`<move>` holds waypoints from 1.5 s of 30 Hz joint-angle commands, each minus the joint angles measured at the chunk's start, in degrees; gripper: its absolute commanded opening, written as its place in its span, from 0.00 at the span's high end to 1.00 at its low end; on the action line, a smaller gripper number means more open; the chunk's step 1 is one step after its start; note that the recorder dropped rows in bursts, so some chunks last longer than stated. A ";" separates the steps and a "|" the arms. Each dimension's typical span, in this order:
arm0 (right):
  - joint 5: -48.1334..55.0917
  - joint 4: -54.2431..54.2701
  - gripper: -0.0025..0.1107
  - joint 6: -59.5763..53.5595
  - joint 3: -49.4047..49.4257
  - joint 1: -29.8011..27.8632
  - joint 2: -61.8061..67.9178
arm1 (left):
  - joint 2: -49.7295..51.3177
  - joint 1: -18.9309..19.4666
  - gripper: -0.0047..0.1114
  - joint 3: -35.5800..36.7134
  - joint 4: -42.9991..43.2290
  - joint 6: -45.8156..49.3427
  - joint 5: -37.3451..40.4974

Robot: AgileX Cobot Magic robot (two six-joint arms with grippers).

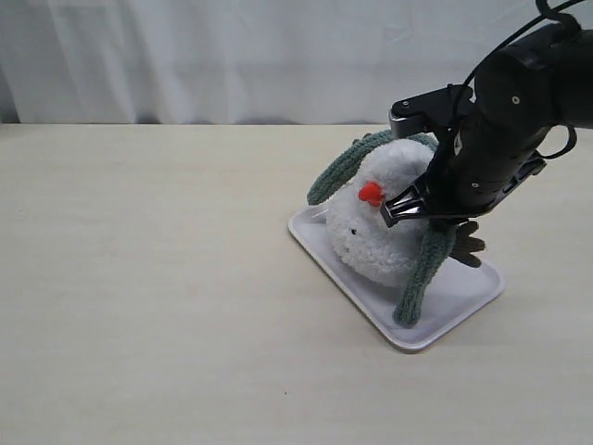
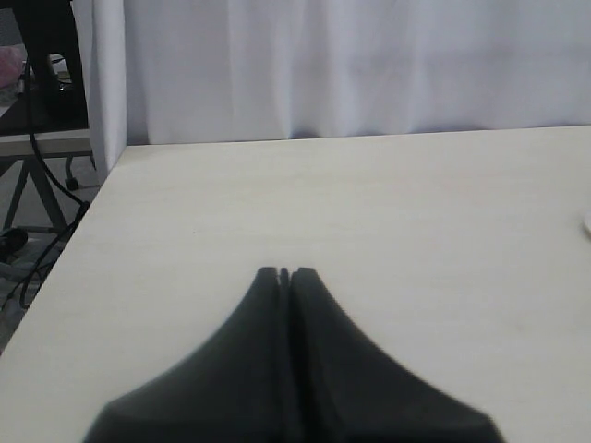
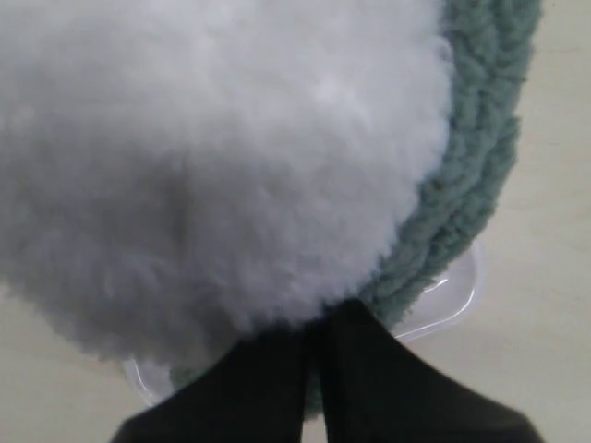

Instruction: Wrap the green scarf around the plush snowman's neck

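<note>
pale counter (image 1: 139,278). near its right edge the snowman (image 1: 371,236) leans on a tray (image 1: 463,287), scarf (image 1: 419,273) looped behind it, one end trailing frontward just below the right jaws, which are pressed together, hold unclear. left jaws closed, empty, far off.

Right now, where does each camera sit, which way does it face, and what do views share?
Exterior: off the arms, facing across the table to the curtain; shows the right arm, right gripper at the plush snowman on the tray.
Left wrist: above the shut left gripper, facing along the table to the curtain.
Right wrist: close against the plush snowman and green scarf; fingers together.
Shared: exterior and right wrist both show plush snowman, green scarf, tray.
</note>
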 commanded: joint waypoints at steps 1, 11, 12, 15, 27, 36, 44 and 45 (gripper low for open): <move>-0.97 -1.02 0.94 -0.47 0.30 -0.25 0.20 | -0.10 0.31 0.96 0.21 -0.08 -0.11 -0.62; -0.04 -0.64 0.94 -0.47 0.30 -0.01 -2.64 | -0.10 0.31 0.96 0.21 -0.08 -0.11 -0.62; -0.04 -0.64 0.94 -0.47 0.30 -0.01 -3.78 | -0.10 0.31 0.96 0.21 -0.08 -0.11 -0.62; 0.22 -0.64 0.94 -0.47 0.30 -0.01 -6.39 | -0.10 0.31 0.96 0.21 -0.08 -0.11 -0.62; -0.93 -0.49 0.94 -0.47 7.10 -0.01 -8.88 | -0.10 0.31 0.96 0.21 -0.18 -0.11 -0.62; -14.82 1.35 0.94 -0.47 9.68 -0.01 -8.75 | -0.10 0.31 0.96 0.21 -0.18 -0.11 -0.62; -15.21 -0.76 0.94 -0.47 9.68 -0.01 -4.07 | -0.10 0.31 0.96 0.21 -0.18 -0.11 -0.62; -15.07 -0.76 0.94 -0.47 9.68 -0.01 -3.56 | -0.10 0.31 0.96 0.21 -0.18 -0.11 -0.62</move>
